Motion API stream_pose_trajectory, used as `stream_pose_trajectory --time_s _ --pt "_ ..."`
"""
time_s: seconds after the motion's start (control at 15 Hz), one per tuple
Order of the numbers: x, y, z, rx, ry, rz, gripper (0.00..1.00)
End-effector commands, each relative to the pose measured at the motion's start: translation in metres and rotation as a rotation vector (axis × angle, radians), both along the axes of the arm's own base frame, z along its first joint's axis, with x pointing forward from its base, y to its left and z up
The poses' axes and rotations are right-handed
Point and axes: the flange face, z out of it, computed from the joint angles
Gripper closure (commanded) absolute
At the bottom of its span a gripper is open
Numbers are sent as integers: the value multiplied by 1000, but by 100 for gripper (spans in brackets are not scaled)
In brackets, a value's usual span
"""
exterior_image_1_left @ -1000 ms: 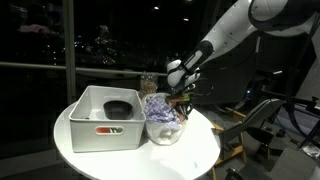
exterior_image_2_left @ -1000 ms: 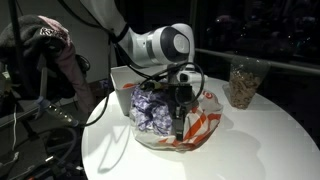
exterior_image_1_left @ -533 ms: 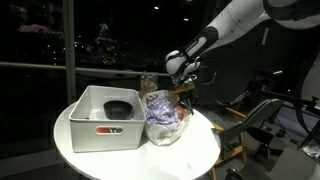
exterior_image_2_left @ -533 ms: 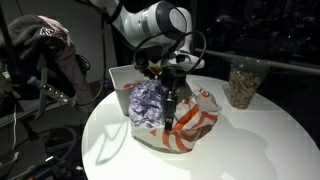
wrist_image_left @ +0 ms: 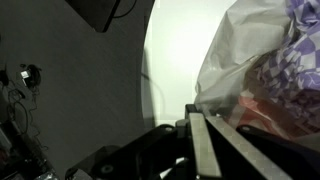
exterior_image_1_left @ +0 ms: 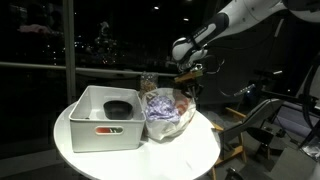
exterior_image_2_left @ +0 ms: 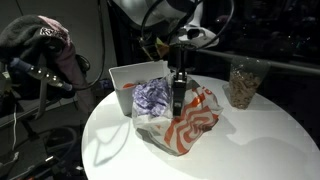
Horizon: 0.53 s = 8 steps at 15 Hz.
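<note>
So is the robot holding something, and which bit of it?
Unclear. The gripper is shut, its fingertips at the edge of the plastic bag.

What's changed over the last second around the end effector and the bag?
The end effector, shut, rose with its fingertips still at the plastic bag's rim, which came up too, and the bag changed shape slightly. Whether it pinches any plastic is unclear. The white bin and table stayed put.

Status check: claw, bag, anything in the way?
Claw shut, tip at the top of the orange-and-white bag; contact unclear. Purple wrapping inside the bag, white bin alongside, not blocking.
</note>
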Motion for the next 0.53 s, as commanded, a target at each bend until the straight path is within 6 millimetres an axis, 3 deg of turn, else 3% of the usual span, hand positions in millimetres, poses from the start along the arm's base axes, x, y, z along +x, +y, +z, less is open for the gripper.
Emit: stream_pose_trajectory --time_s 0.0,0.47 --pt "-11 3 48 50 -77 64 99" --pt "-32 6 112 71 -252 113 99"
